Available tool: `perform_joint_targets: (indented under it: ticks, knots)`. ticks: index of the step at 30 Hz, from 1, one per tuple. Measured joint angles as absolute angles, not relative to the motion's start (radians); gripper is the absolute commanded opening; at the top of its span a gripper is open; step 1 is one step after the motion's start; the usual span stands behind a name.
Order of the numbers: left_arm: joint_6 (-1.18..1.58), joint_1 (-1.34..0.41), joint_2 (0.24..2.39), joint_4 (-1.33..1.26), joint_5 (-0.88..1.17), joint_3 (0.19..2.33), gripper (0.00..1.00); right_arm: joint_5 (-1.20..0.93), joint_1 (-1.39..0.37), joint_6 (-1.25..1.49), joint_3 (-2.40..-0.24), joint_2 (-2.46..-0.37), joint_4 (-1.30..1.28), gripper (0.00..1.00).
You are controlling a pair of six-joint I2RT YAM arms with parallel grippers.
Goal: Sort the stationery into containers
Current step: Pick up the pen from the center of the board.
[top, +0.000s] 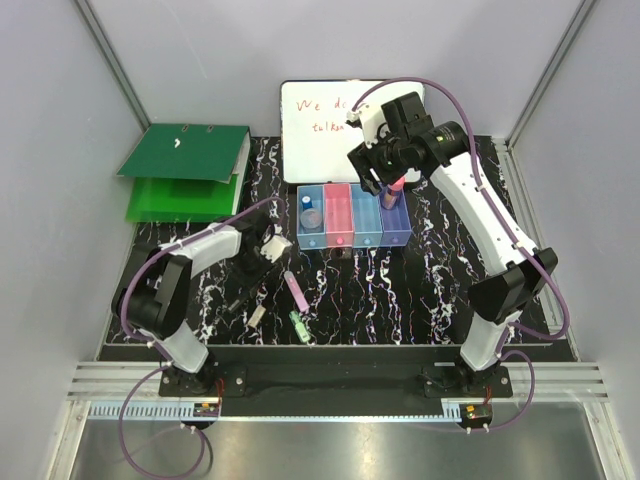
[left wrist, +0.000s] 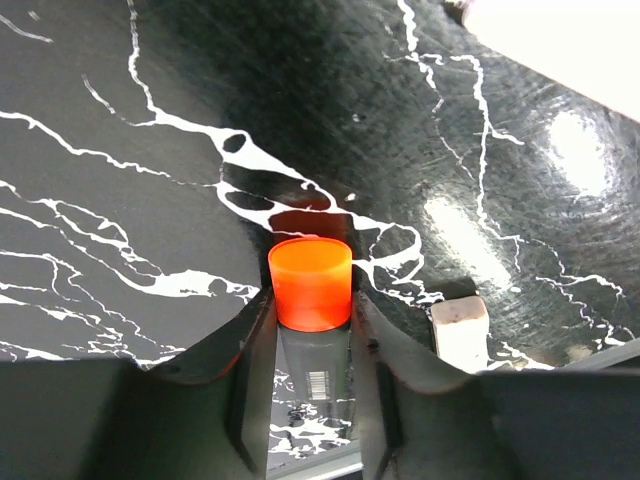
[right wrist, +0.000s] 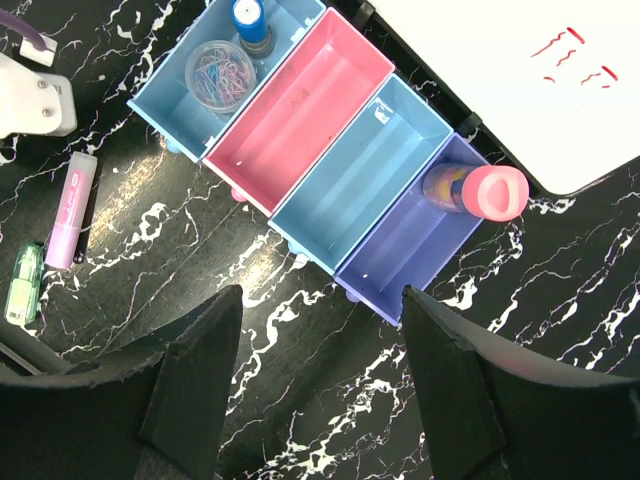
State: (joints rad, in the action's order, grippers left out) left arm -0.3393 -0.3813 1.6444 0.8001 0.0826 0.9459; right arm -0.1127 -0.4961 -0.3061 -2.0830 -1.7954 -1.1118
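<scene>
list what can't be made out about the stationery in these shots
- Left wrist: orange-capped grey tube, body hidden between left gripper fingers; label too small.
- Left wrist: small grey-white block, lower part cut off by a finger.
- Top: white whiteboard red writing, partly hidden by right arm, too small.

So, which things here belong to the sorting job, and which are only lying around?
Job: four bins, pink-capped tube, blue-capped bottle, lilac stick, green clip, grey block, orange-capped tube.
Lying about: whiteboard, green binder.
</scene>
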Motion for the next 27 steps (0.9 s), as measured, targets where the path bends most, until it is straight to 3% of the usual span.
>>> perform_joint_targets:
  ticks: [2,3,4,17,27]
  knots:
    - [-0.339,-0.381,1.647,0.803,0.08,0.949,0.12,-0.113,-0.496,-0.306,-2.084,-1.795,-1.111,0.72]
    - [-0.339,-0.381,1.649,0.804,0.079,0.95,0.02,-0.112,-0.496,-0.306,-2.084,-1.795,-1.111,0.72]
    - [-0.339,-0.381,1.651,0.805,0.078,0.952,0.0,-0.112,-0.496,-0.306,-2.084,-1.795,-1.111,0.72]
    - [-0.335,-0.382,1.652,0.831,0.064,0.997,0.0,-0.093,-0.492,-0.307,-2.08,-1.794,-1.11,0.72]
    - [-0.292,-0.382,1.571,0.912,0.127,1.359,0.0,0.04,-0.444,-0.289,-1.896,-1.694,-1.029,0.77]
